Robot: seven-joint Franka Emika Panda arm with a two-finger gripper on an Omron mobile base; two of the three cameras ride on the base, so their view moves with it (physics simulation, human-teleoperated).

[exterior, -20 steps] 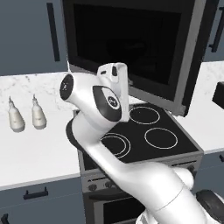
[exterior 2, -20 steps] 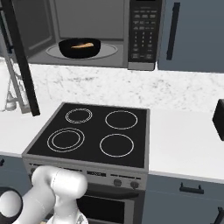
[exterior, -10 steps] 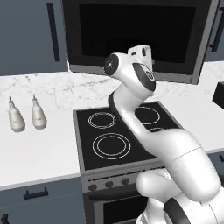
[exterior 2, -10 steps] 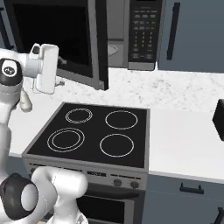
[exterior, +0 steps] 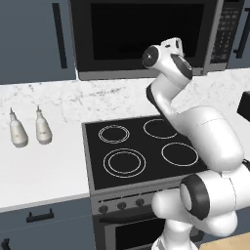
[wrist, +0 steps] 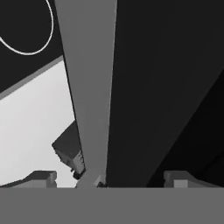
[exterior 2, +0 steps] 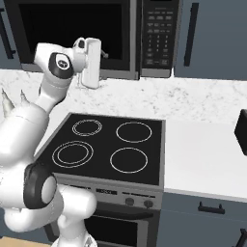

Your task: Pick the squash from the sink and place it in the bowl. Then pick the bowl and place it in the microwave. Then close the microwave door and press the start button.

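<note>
looking across the stove (exterior: 141, 149) you see the arm raised, with its tool (exterior 2: 103, 54) held up against the lower right part of the microwave door (exterior: 146, 34). that door lies nearly shut but still slightly ajar across the front of the microwave (exterior 2: 101, 34), its dark glass hiding whatever is inside. from the right base view the white hand (exterior 2: 90, 62) stands upright just in front of the glass, left of the button panel (exterior 2: 158, 29). in the hand view the two fingertips (wrist: 43, 178) stand well apart with nothing between them, so the tool looks open and empty, though the tips are only partly visible. ahead of them you see the dark door face and a grey edge strip of the microwave running down the view, with pale counter (wrist: 35, 127) and one ring of a burner (wrist: 26, 26) to one side. two pale bottles (exterior: 29, 129) stand on the counter left of the stove. a dark object (exterior 2: 241, 130) sits at the right edge of the counter.
</note>
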